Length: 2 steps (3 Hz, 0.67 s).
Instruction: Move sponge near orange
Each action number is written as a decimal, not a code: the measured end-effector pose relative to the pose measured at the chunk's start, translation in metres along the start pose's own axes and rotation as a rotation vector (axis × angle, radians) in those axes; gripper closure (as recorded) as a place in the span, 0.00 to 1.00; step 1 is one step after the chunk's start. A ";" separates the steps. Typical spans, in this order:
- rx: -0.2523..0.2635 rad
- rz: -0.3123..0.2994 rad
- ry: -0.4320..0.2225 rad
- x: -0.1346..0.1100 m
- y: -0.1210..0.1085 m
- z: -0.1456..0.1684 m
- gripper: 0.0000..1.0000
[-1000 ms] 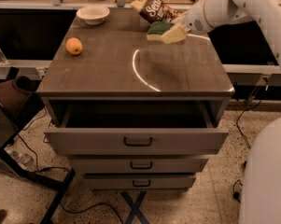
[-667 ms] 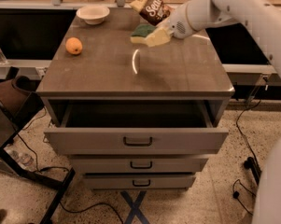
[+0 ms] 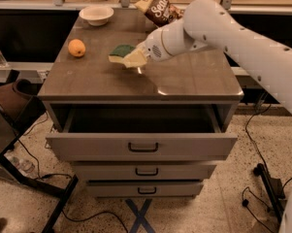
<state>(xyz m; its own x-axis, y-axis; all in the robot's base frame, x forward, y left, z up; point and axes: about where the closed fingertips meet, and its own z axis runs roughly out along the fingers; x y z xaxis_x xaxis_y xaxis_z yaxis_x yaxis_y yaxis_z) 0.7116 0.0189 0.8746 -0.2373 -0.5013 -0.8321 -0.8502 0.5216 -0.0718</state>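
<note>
Cabinet of three drawers (image 3: 143, 171) fills the middle of the camera view, its top drawer (image 3: 143, 145) pulled out and the two below pushed in. Over it lies a grey worktop (image 3: 184, 79) with a sheen that catches a curved glint of light near its middle. A white robot arm (image 3: 242, 38) reaches in from the right edge, running up and leftward across the rear half of the worktop. A brown and cream snack bag (image 3: 157, 8) stands at the back edge, partly hidden behind the arm. A white bowl (image 3: 96, 14) sits at the back left corner, well apart from the bag. At the arm's tip, over the worktop just left of its middle, the jaws are clenched on the right end of the sponge (image 3: 120, 52), which is tilted, its dark green top facing up and its pale yellow foam showing beneath; it appears raised off the surface. The orange (image 3: 76, 47) rests on the left side of the worktop, in front of the bowl and to the left of the sponge, near it but with bare surface between the two.
</note>
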 end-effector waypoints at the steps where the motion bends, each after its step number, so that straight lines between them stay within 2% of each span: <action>1: -0.061 -0.003 -0.018 -0.005 0.031 0.028 1.00; 2: -0.108 -0.035 -0.037 -0.017 0.055 0.047 1.00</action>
<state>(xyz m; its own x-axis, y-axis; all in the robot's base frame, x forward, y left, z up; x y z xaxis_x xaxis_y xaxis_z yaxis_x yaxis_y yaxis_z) 0.6907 0.0883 0.8586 -0.1905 -0.4907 -0.8502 -0.9037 0.4260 -0.0434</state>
